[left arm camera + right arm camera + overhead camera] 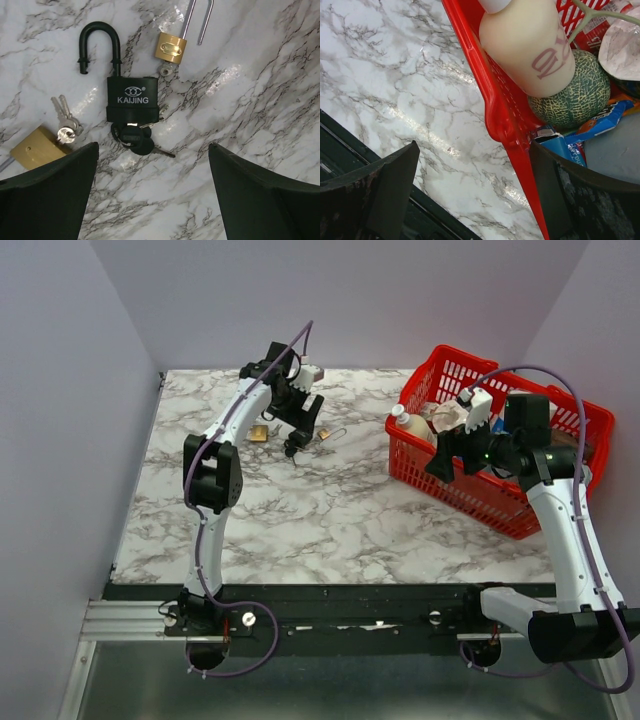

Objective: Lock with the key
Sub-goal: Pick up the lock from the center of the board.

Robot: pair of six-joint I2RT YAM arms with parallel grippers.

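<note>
Two claws, left gripper (pixel 152 150) and right gripper (pixel 472 150), spread wide, nothing held.
I see the left above the black padlock (pixel 132 100) lying on the marble table (pixel 260 90), shackle open, keys (pixel 137 137) at its base; the right hangs over the red basket (pixel 492 100) at its rim.

Two slim arms are built alike: the left arm (pixel 203 550) and the right arm (pixel 568 540) are made of white tubes linked by chunky black joints. A thin purple cable (pixel 530 367) is looped along each one — and is led down to the black bases (pixel 205 615), which are bolted to a dark rail (pixel 350 620). The left hand (pixel 152 195) is fitted with smooth black wedge-shaped fingers (pixel 45 195); on the right hand (pixel 475 195) they are scuffed grey.
</note>
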